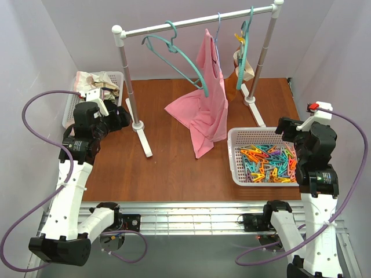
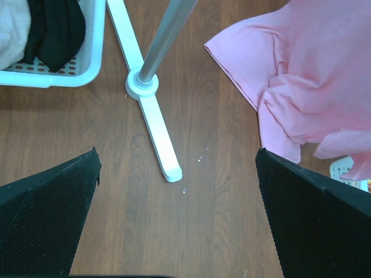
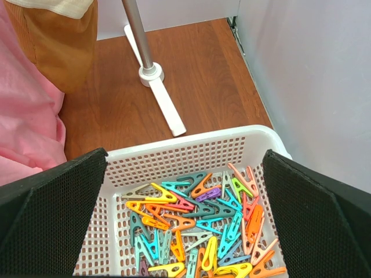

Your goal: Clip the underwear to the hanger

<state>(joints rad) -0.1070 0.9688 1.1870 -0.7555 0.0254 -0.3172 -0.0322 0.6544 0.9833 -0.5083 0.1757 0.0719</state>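
Observation:
The large teal hanger (image 1: 177,58) hangs empty on the left part of the white rail. Pale beige fabric (image 1: 95,78), apparently the underwear, lies in the white basket (image 1: 72,95) at the far left, partly hidden by my left arm. It also shows as a pale patch in the left wrist view (image 2: 11,29), beside black cloth. My left gripper (image 1: 122,119) (image 2: 177,153) is open and empty above bare table, near the rack's left foot. My right gripper (image 1: 288,128) (image 3: 185,152) is open and empty above the clip basket.
A white basket (image 1: 237,159) (image 3: 191,142) holds many coloured clips. A bright pink top (image 1: 203,110) (image 2: 301,87) hangs mid-rail and drapes onto the table. A teal hanger with a yellow clip (image 1: 243,52) carries a tan garment (image 3: 55,46). Rack feet (image 2: 153,116) (image 3: 165,107) lie on the table.

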